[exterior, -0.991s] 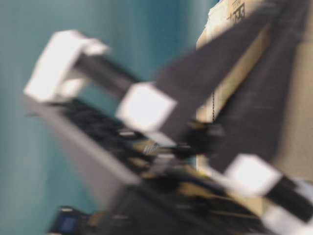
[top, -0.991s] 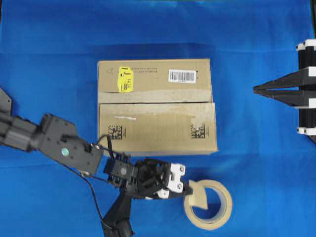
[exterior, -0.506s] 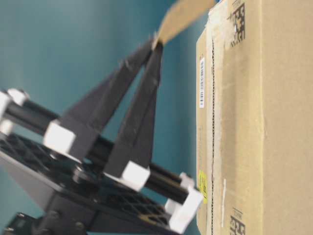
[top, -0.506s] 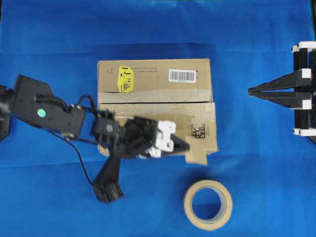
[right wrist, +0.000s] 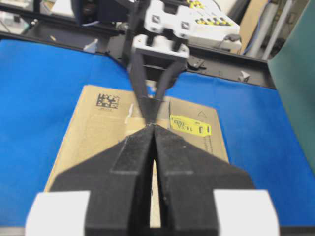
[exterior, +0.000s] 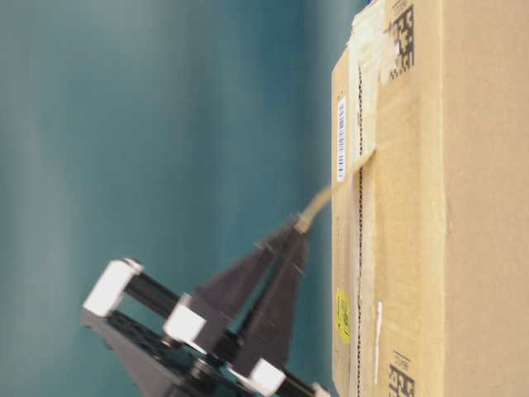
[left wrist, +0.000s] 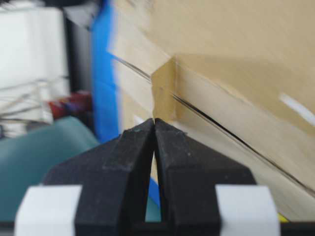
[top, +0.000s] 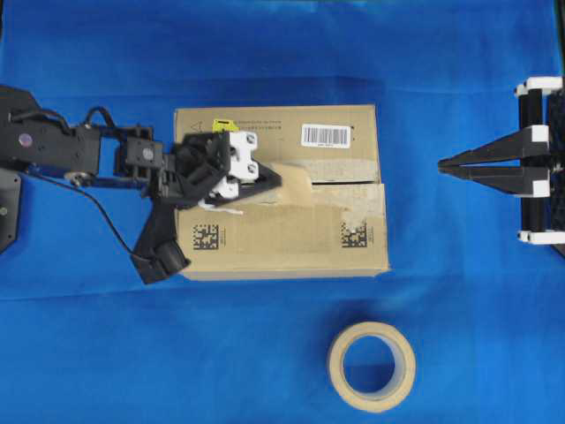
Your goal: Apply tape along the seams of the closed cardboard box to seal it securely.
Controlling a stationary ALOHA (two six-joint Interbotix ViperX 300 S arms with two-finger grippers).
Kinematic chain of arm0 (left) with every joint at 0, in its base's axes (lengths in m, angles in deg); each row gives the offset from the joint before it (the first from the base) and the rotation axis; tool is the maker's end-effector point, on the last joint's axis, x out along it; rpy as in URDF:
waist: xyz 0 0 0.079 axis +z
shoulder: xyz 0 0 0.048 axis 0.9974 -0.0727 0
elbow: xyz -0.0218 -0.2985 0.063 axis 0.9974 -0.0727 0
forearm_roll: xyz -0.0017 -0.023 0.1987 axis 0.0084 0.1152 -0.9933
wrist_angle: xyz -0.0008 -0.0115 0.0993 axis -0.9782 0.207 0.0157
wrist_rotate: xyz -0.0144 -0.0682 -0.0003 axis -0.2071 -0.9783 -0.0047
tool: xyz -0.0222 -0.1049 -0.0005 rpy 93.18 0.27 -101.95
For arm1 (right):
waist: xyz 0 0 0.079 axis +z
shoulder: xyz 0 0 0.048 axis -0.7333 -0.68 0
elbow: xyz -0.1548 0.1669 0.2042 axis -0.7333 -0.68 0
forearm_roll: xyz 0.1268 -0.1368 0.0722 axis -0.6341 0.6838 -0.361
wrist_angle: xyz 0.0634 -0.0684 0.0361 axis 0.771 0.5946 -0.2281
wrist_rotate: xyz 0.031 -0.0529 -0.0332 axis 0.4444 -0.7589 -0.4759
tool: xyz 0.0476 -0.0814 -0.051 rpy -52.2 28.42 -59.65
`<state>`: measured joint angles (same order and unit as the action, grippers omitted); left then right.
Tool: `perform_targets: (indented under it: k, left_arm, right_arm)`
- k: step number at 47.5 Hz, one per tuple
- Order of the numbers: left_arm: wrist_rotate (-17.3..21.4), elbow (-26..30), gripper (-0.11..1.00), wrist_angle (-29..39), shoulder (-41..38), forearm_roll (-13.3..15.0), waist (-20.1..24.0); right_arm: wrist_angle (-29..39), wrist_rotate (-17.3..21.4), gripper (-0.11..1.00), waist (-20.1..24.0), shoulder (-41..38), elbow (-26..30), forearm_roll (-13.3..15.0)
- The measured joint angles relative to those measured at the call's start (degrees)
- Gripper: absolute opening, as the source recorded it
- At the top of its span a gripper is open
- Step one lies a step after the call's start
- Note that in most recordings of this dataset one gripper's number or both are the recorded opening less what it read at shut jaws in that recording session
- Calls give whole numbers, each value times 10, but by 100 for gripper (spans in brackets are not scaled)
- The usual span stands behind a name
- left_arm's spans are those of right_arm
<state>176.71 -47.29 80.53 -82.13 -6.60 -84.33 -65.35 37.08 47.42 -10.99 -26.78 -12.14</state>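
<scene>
The cardboard box (top: 278, 230) lies in the middle of the blue cloth, its seams (top: 344, 183) a dark slit between the two top flaps. My left gripper (top: 281, 179) hovers just above the box's left half, shut on the tape (top: 298, 184), a small tan piece. In the table-level view the tape (exterior: 318, 201) slants from the left gripper (exterior: 302, 223) to the box top (exterior: 413, 248). The left wrist view shows the tape (left wrist: 163, 91) reaching the seams (left wrist: 221, 130) ahead of the left gripper (left wrist: 155, 120). My right gripper (top: 441, 165) is shut and empty, off the box's right side.
A tan tape roll (top: 372, 366) lies flat on the cloth in front of the box, to the right. The box top carries a yellow sticker (right wrist: 189, 125), a white barcode label (top: 325, 134) and pale old tape residue (top: 357, 205). The blue cloth (top: 88, 353) covers the table.
My left gripper carried the tape from beside the roll, over the box's front edge, up to the seam at the left half. The right gripper crept slightly left.
</scene>
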Motion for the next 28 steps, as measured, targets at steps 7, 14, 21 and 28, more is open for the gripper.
perform_targets:
  k: [7, 14, 21, 28]
  left_arm:
    - [1, -4, 0, 43, 0, 0, 2]
    - [2, -4, 0, 68, -1, 0, 3]
    - [4, -4, 0, 82, 0, 0, 3]
    - [6, -4, 0, 88, 0, 0, 3]
  right_arm:
    - [-4, 0, 0, 0, -10, 0, 0]
    - [-18, 0, 0, 0, -25, 0, 0]
    - [-40, 0, 0, 0, -45, 0, 0]
    - [-61, 1, 0, 0, -74, 0, 0]
